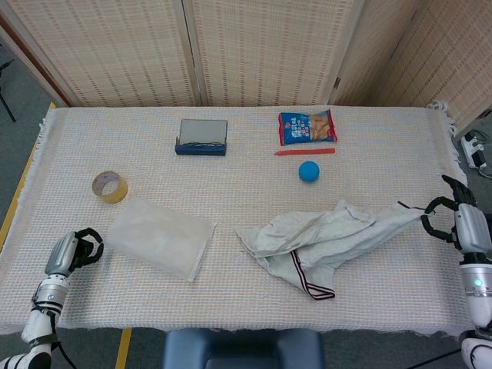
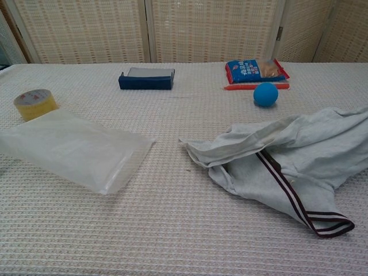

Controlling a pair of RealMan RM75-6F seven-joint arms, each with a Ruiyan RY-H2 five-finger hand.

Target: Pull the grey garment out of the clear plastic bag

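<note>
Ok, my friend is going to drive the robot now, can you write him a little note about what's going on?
Left hand: fingers curled, at the near-left table edge; it seems to pinch the corner of the flat clear plastic bag.
Right hand: holds one end of the crumpled grey garment with dark striped trim.
Done: the garment lies fully outside the bag, a bare gap between them.
Left: probably just release both and withdraw the hands.
</note>
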